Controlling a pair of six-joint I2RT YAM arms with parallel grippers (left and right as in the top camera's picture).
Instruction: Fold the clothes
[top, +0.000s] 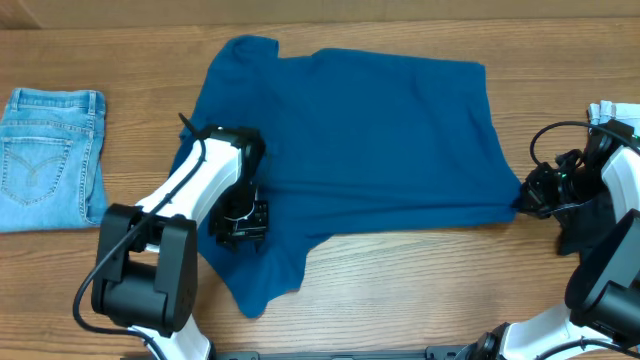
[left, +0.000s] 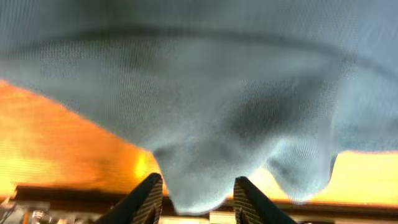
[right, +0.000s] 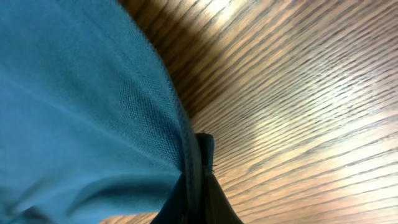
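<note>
1. Nearest the front edge of the wooden worktop (top: 420, 290), the left claw (top: 238, 222) sits on the lower left part of the blue jersey shirt (top: 380, 130), just above the flap that trails toward that edge. Its wrist view shows ribbed fingers (left: 148, 198) partly apart with a soft lobe of cloth bunched between them. It is still part open around a gathered fold, not a flat edge.
2. By the right edge, the right claw (top: 522, 200) is pressed together on the shirt's near right corner. Its wrist view shows the hem running straight into the closed fingers, with bare wood grain beside it.
3. The shirt lies spread across the middle of the worktop and reaches almost to the far edge. It is mostly flat with shallow wrinkles, and one sleeve points toward the far left.
4. Handling, as a judgement: this is thin, light, limp knit. It will likely sag and stretch between two grips and slide easily over smooth wood, and it cannot break. Hems, corners and seams look like the best holds, since the cloth is doubled there. A pinch in mid-panel would only raise a tent and drag in creases.
5. Textures: the jersey is matt with a fine weave, and the wood is glossy and streaked. At the left edge lie folded light-blue denim jeans (top: 50, 155) with stitched pockets — stiffer-looking, and apart from the shirt.
</note>
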